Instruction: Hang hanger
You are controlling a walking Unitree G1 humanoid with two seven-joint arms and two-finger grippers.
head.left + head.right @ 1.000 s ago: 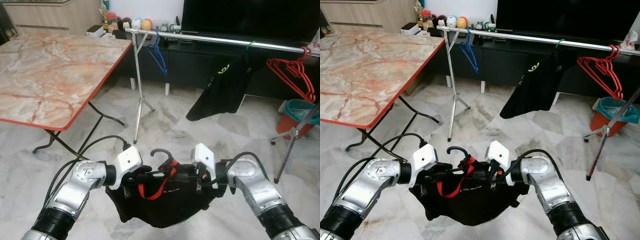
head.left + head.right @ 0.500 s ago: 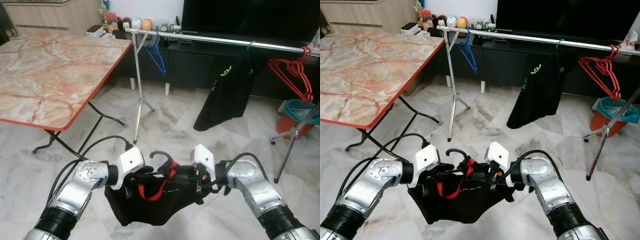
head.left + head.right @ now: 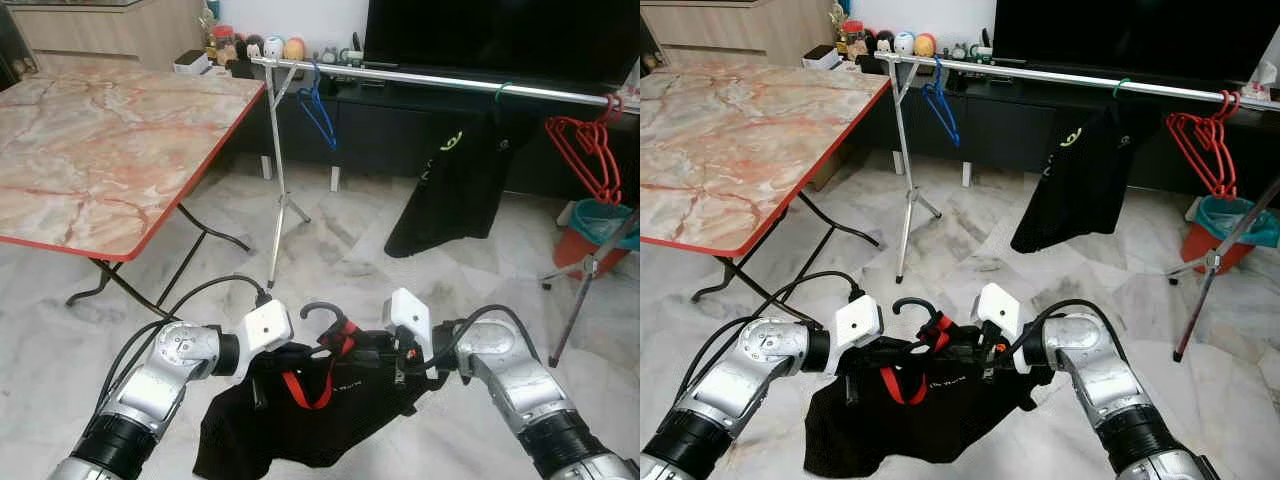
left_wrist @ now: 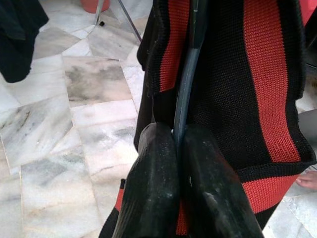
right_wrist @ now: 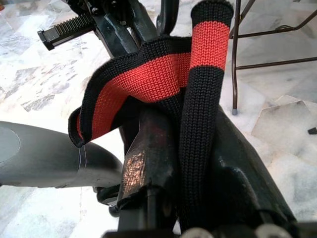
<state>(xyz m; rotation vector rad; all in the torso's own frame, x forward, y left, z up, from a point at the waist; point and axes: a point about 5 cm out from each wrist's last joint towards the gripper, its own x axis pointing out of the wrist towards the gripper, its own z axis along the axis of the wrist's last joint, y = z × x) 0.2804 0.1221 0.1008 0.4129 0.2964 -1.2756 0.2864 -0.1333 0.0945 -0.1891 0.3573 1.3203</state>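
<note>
High over the marble floor (image 3: 330, 240), in front of the robot's chest, both tools hold one dark hanger (image 3: 322, 318) that carries a black garment with red trim (image 3: 320, 415). The left tool (image 4: 181, 148) is closed on the thin hanger bar, its two fingers pressed together around it. The right tool (image 3: 985, 362) is closed on the other end, with the knitted black and red band caught between its fingers. I judge that two tools are used so the hanger stays level and the hook (image 3: 908, 304) points up, ready for the rail. The silver clothes rail (image 3: 440, 80) stands well apart, further ahead, with a blue hanger (image 3: 320, 105), a hanging black shirt (image 3: 455, 180) and red hangers (image 3: 585, 145) on it. A marble tabletop (image 3: 90, 140) is to the left.
</note>
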